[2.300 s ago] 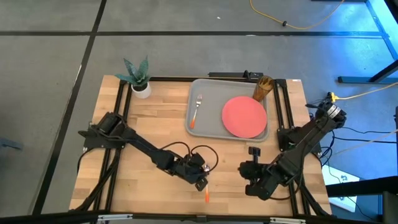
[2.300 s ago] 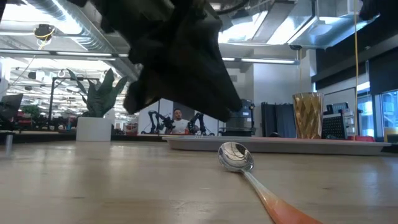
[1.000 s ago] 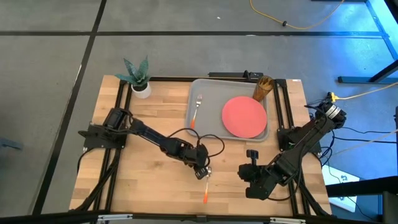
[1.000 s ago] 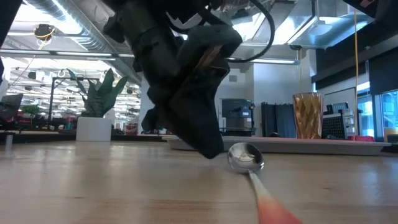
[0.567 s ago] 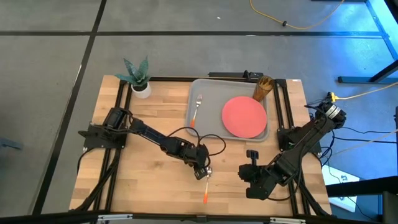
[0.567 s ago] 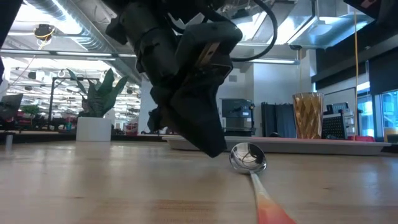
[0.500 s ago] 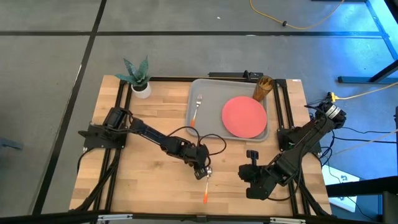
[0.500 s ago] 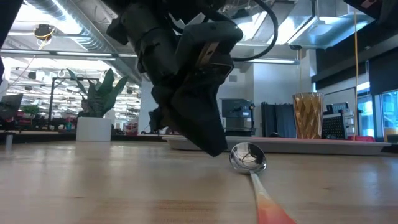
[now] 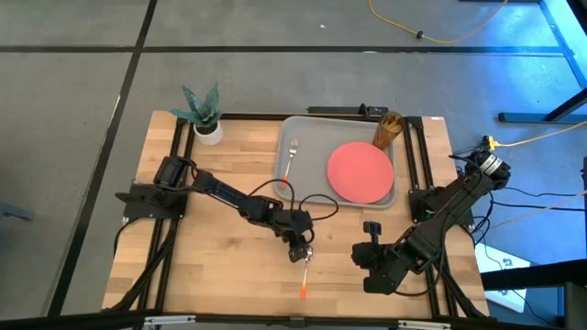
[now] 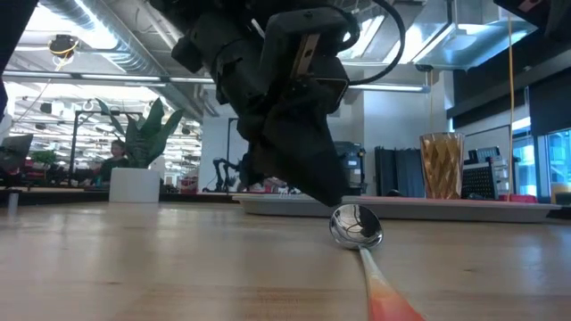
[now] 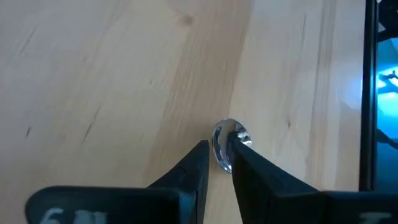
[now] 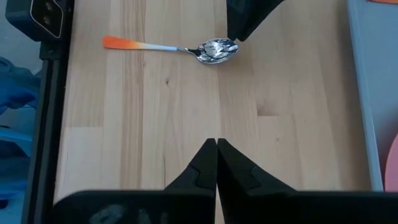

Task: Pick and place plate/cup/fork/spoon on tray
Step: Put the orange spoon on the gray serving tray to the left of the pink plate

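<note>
One spoon flat, bowl toward tray (handle away)

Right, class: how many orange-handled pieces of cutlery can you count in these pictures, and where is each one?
2. The small fork with silver tines lies on the grey rectangular tray, left of the coral-red plate. The round-bowled spoon lies on the wooden table, at the left gripper.

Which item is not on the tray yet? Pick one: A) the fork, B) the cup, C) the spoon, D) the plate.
C: the spoon lies on the bare wood of the table in front of the tray, with the left tool at its bowl, while the fork, the plate and the cup sit on the tray.
</note>
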Robot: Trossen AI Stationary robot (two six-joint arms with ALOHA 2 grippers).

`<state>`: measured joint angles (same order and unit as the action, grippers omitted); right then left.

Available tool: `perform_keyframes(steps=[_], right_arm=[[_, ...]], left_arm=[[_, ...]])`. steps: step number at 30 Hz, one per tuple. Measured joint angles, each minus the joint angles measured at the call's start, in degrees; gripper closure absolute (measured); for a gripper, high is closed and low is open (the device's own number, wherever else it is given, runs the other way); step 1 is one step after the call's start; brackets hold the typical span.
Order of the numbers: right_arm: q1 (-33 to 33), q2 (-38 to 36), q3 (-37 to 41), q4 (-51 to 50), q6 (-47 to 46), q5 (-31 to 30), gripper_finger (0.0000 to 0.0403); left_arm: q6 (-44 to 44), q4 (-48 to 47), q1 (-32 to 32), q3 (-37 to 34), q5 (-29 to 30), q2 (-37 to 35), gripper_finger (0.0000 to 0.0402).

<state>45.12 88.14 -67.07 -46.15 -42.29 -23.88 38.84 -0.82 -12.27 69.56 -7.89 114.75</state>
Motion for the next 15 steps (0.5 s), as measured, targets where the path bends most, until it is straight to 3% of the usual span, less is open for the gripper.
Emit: perform_keyframes(steps=[15], right_arm=[[0.0, 0.0, 0.0, 0.0, 0.8, 0.6, 0.0398]], left_arm=[[-1.0, -0.4, -0.1, 0.0, 0.9, 0.4, 0.034]])
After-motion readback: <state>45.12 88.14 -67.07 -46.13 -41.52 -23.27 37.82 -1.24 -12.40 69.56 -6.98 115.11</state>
